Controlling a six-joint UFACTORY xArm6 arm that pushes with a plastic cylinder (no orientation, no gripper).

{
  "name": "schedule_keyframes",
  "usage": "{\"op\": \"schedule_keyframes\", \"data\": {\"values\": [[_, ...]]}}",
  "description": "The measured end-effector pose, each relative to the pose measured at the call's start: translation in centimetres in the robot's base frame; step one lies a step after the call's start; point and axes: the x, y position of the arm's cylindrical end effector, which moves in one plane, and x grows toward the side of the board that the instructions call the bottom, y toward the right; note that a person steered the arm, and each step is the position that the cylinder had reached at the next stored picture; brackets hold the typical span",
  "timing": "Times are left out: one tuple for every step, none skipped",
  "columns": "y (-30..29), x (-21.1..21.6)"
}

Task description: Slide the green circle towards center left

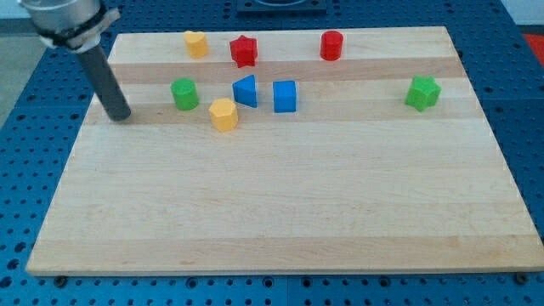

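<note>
The green circle (184, 93) is a short green cylinder on the wooden board (280, 212), in the upper left part. My tip (121, 116) rests on the board to the left of it and slightly lower, with a gap between them. The dark rod rises from the tip towards the view's top left. A yellow hexagon-like block (223, 114) lies just right of and below the green circle. A blue triangle-like block (246, 91) and a blue cube (285, 96) stand further right.
A yellow block (196, 43), a red star (244, 51) and a red cylinder (331, 45) sit along the board's top edge. A green star (422, 93) lies at the right. The board lies on a blue perforated table (25, 110).
</note>
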Motion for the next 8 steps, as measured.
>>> {"op": "schedule_keyframes", "data": {"values": [[4.3,-5.2],[7.3,-6.2],[10.5,-5.2],[11.4,-2.9],[7.2,-1.2],[6.6,0.7],[6.4,1.8],[5.7,1.8]]}}
